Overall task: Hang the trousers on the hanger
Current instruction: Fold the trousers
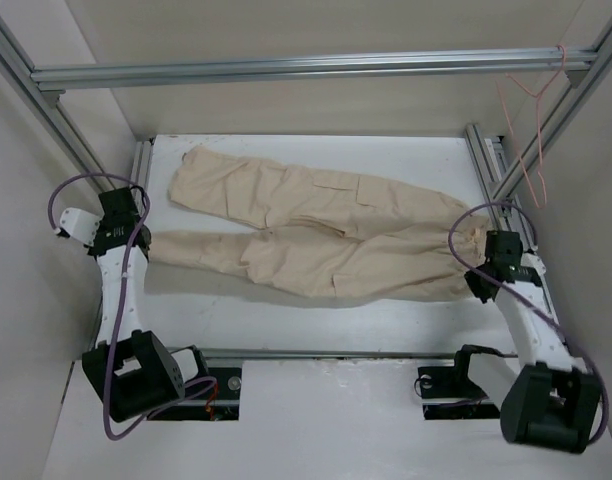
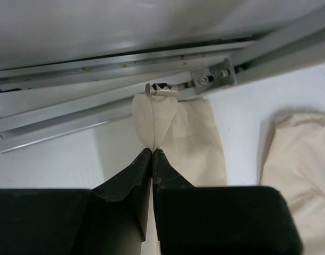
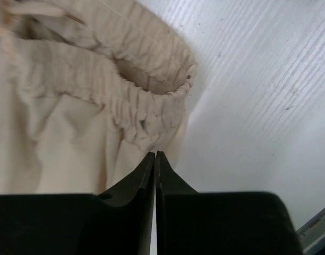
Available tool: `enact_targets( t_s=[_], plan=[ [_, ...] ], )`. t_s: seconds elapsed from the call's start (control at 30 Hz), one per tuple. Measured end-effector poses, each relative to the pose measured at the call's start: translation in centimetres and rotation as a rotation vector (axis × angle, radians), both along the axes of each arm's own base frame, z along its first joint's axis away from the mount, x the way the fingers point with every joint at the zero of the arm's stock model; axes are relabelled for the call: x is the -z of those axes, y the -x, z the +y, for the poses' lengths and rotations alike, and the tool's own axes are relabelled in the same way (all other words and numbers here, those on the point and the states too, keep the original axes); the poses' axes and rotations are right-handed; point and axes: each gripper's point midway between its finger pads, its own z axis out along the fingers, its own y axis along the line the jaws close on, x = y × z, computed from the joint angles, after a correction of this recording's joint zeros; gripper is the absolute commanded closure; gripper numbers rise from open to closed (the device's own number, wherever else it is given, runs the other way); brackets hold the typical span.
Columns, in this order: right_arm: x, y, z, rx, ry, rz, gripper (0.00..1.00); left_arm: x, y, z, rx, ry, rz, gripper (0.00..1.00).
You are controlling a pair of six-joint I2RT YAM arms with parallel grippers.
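Top external view: trousers (image 1: 316, 235) lie flat across the tabletop (image 1: 286, 320), cuffs left, waistband right. The left hand (image 2: 152, 154) is pinched on a cuff, the right hand (image 3: 154, 156) shut empty just below the waistband. The hanger (image 1: 534, 125) hangs from the upper-right frame (image 1: 286, 68).

hanger (image 1: 531, 125) faint, wire barely traceable; trousers (image 3: 72, 106) wholly in frame

- Top view: soft, even, bright light from above; the trousers (image 1: 316, 225) throw a faint shadow on the table (image 1: 236, 322) toward the arm bases.
- Beyond the left gripper (image 2: 152, 151), the rail (image 2: 72, 121) glares mildly; its black fingers (image 2: 125, 183) sit underexposed.
- Right of the right gripper (image 3: 155, 154), a grey shadow dims the table.
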Motion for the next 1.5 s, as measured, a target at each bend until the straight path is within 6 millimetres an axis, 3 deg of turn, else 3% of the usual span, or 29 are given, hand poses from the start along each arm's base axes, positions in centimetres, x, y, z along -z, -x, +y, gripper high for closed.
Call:
enact_targets(
  t_s=[0.1,0.17,0.27,0.33,0.43,0.63,0.73,0.8,0.9,1.0,1.27,1.37,1.5],
  plan=[
    [-2.8,0.8,-0.2,0.028,0.008,-0.124,0.97,0.1,1.0,1.1,-0.045,0.005,0.014,0.97],
    [-3.6,1.6,0.1,0.041,0.003,-0.154,0.96,-0.1,1.3,1.7,-0.066,0.008,0.023,0.97],
    [-3.8,2.1,1.3,0.008,-0.024,-0.161,0.80,-0.5,0.8,2.4,-0.080,0.008,0.024,0.97],
    [-3.2,1.8,1.8,-0.012,-0.044,-0.143,0.62,-0.3,0.5,2.4,-0.078,0.011,0.031,0.97],
    [-1.1,1.2,2.1,-0.040,-0.079,-0.084,0.47,0.3,0.1,1.9,-0.058,0.019,0.048,0.97],
    [1.8,0.0,2.0,-0.090,-0.097,-0.006,0.45,0.6,-1.0,0.9,-0.021,0.025,0.028,0.97],
    [3.3,-0.4,2.0,-0.088,-0.109,0.039,0.53,0.8,-1.6,0.3,-0.008,0.031,0.010,0.97],
    [3.4,-1.3,1.9,-0.085,-0.115,0.039,0.77,0.8,-2.1,-0.1,0.003,0.034,0.001,0.97],
    [3.5,-1.7,1.9,-0.064,-0.124,0.027,0.90,1.1,-2.6,-0.4,0.011,0.041,-0.005,0.97],
    [2.4,-0.1,2.6,-0.052,-0.126,-0.004,0.95,1.1,-2.5,-0.2,0.002,0.045,-0.007,0.97],
    [-4.6,3.2,4.0,-0.020,-0.140,-0.167,0.97,0.2,0.3,1.8,-0.078,0.036,0.004,0.97],
    [-5.1,4.0,3.5,-0.009,-0.112,-0.159,0.97,-0.6,-0.4,0.7,-0.029,0.016,0.011,0.97],
    [-4.4,3.5,2.9,-0.006,-0.111,-0.085,0.97,-2.5,-3.1,-1.2,0.059,-0.011,-0.005,0.97]
  ],
)
